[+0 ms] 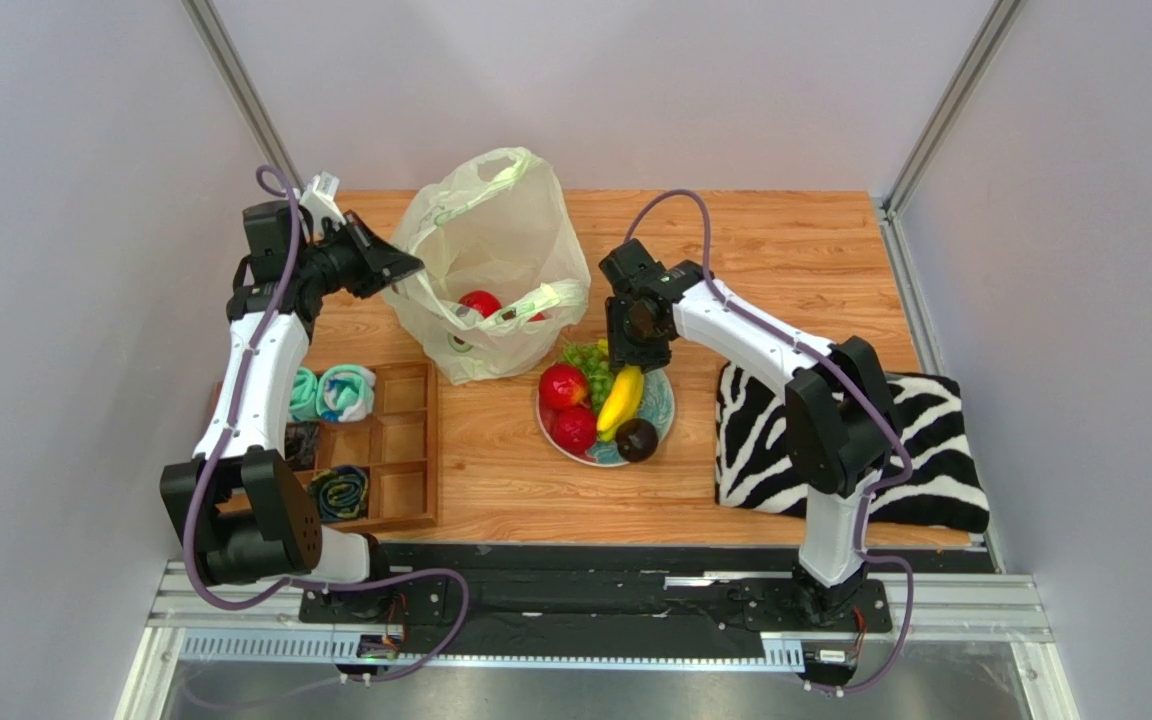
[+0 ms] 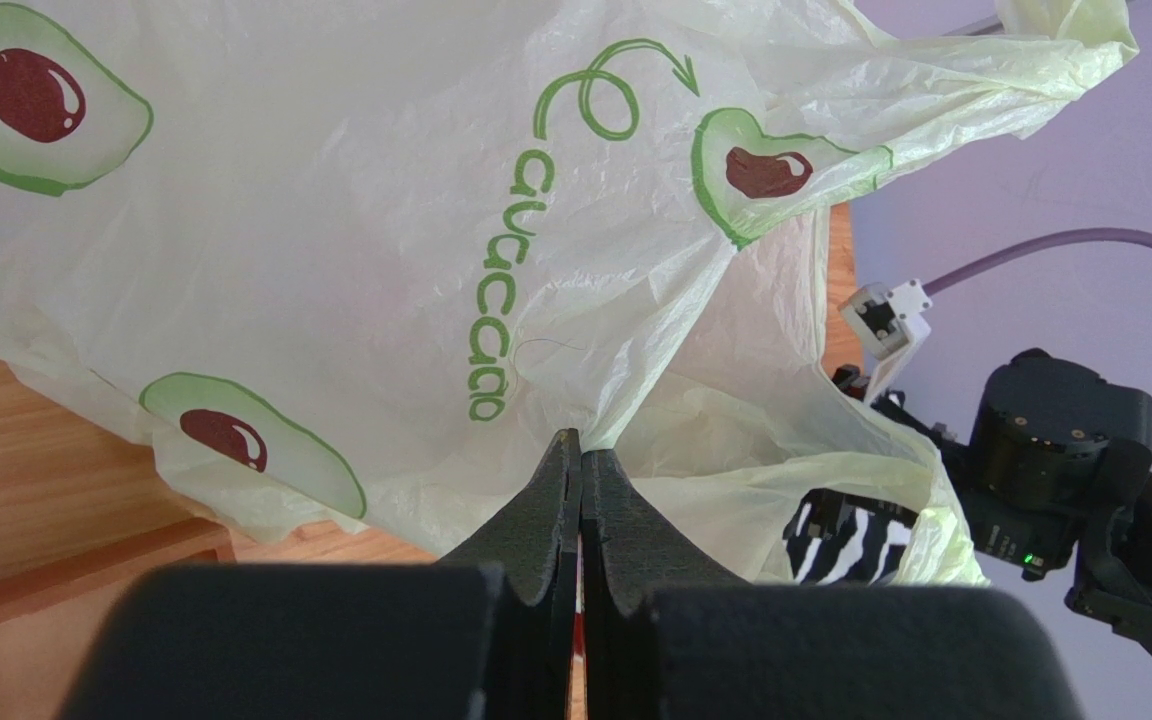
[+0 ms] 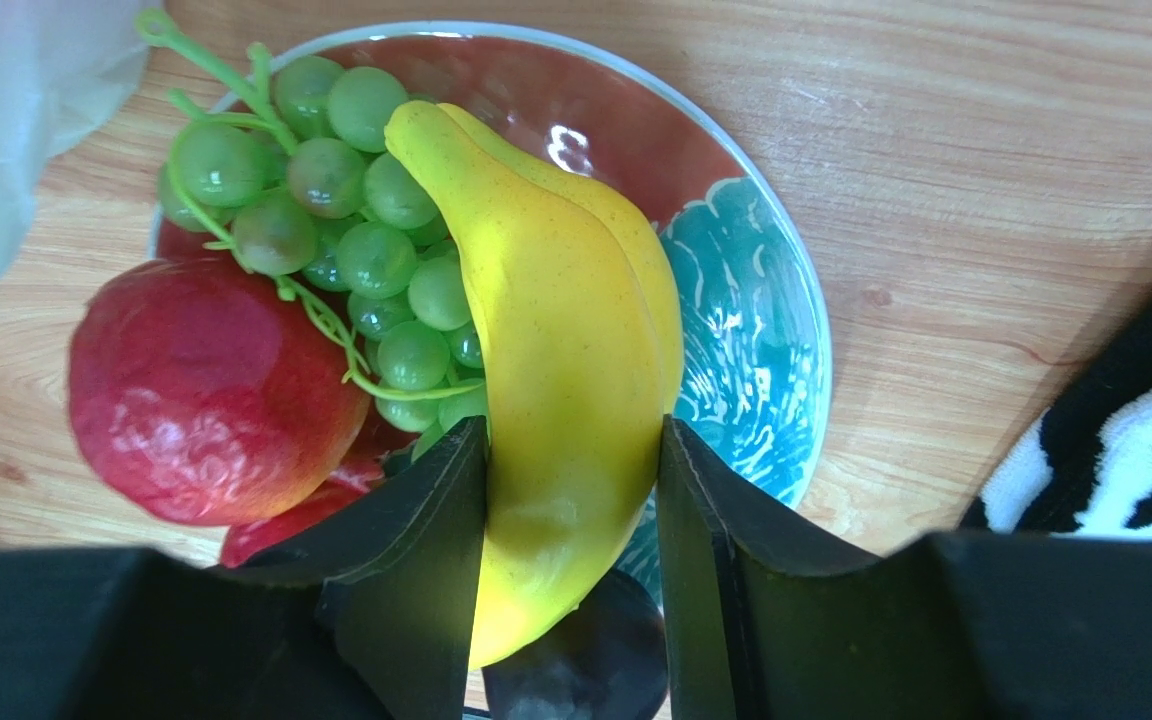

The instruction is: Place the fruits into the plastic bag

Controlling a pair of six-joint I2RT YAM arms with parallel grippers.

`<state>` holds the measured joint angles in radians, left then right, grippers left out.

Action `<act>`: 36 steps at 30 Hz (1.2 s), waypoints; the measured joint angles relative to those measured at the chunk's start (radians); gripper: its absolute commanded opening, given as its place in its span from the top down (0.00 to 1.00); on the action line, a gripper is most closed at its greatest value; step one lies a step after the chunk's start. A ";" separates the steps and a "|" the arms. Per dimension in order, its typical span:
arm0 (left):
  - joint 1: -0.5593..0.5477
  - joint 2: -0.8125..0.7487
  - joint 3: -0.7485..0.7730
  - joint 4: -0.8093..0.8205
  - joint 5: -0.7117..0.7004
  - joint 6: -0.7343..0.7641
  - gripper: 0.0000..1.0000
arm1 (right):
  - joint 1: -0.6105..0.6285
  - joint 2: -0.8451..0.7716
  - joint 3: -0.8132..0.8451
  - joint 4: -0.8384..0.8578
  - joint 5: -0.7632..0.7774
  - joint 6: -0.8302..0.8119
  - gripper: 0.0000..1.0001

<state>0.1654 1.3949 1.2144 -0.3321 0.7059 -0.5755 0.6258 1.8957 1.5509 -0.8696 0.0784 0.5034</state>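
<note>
Our left gripper (image 2: 581,450) pinches the pale crinkly plastic bag (image 2: 387,225), 2 red fruits inside; our right gripper (image 3: 570,435) squeezes the yellow banana (image 3: 552,285); 4 more wait.

plastic bag (image 1: 500,225) mouth gaping just beside plate (image 3: 748,300), grapes (image 3: 357,225) pressed against banana (image 3: 567,345)
</note>
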 measured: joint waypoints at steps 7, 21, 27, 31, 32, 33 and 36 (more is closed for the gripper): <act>0.000 0.000 0.000 0.000 0.000 0.000 1.00 | -0.009 -0.051 0.000 0.001 0.030 0.005 0.85; 0.000 -0.001 0.000 0.000 0.001 -0.002 1.00 | -0.118 -0.241 -0.051 0.070 0.044 -0.002 0.95; 0.000 -0.012 0.000 0.000 0.002 -0.003 1.00 | -0.124 -0.348 0.025 0.178 0.047 -0.011 1.00; 0.000 -0.018 0.000 0.002 0.004 -0.003 1.00 | -0.122 -0.376 0.084 0.284 0.045 -0.009 1.00; 0.000 -0.019 0.000 0.001 0.005 -0.003 1.00 | -0.122 -0.375 0.101 0.317 0.042 -0.006 1.00; 0.000 -0.021 0.000 0.002 0.005 -0.003 1.00 | -0.121 -0.374 0.116 0.347 0.036 -0.002 1.00; 0.000 -0.026 -0.002 0.003 0.008 -0.003 1.00 | -0.108 -0.366 0.150 0.423 0.032 -0.002 1.00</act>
<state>0.1654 1.3685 1.2125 -0.3286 0.7136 -0.5785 0.5175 1.5299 1.7004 -0.4469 0.1108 0.5018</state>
